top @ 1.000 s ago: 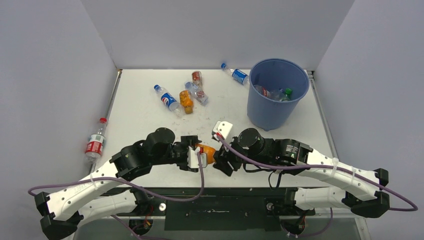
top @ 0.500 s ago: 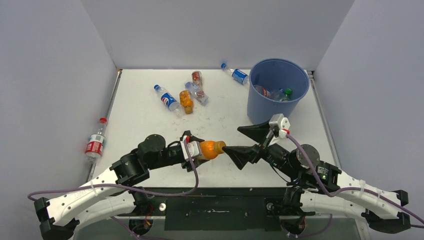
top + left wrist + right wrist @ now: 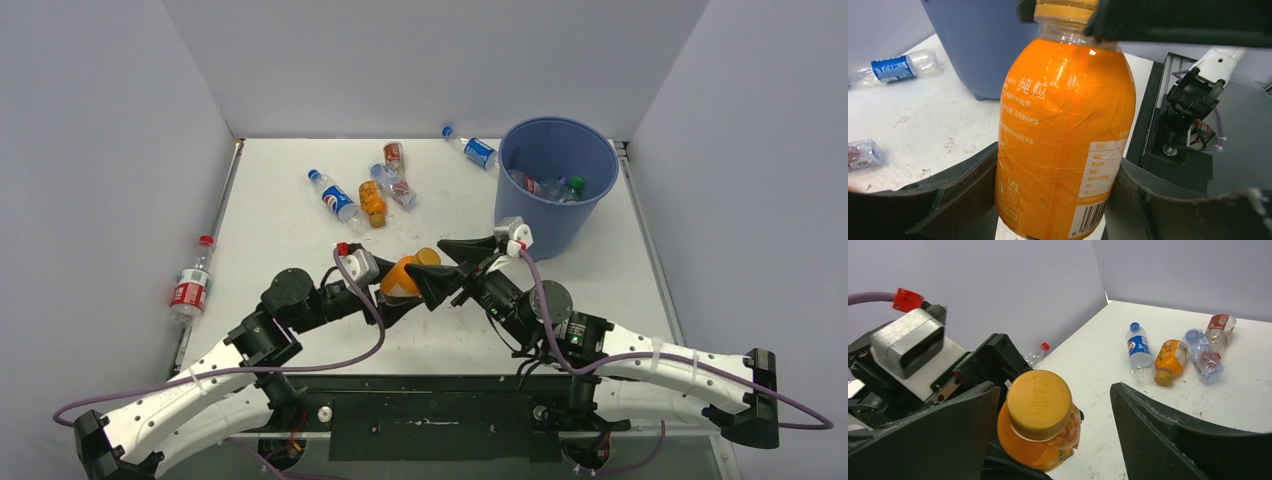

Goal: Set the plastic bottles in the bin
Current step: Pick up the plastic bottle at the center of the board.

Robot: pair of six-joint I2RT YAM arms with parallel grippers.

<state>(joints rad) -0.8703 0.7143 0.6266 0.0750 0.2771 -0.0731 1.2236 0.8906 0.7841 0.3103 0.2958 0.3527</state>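
Two grippers are facing each other above the near middle of the table (image 3: 290, 250), well short of the bin (image 3: 545, 228). The left gripper (image 3: 397, 292) is pinching an orange bottle (image 3: 408, 272) around its lower body, its dark fingers (image 3: 963, 195) pressing against both sides of the label, and it is holding the bottle off the table with the yellow cap tilting toward the bin side. The right gripper (image 3: 447, 266) is reaching in from the other side with its jaws spread wide, straddling the cap end; in the right wrist view one finger is sitting close beside the cap and the other is standing well apart from it. The bin is standing at the far right of the table, with several bottles (image 3: 545, 186) lying inside. A blue-labelled bottle (image 3: 335, 198), a smaller orange bottle (image 3: 372, 203), a clear bottle (image 3: 395, 187) and a red-labelled bottle (image 3: 393, 155) are lying clustered at the far middle. A second blue-labelled bottle (image 3: 472, 148) is lying just left of the bin, and a red-capped bottle (image 3: 190, 282) is lying at the table's left edge.
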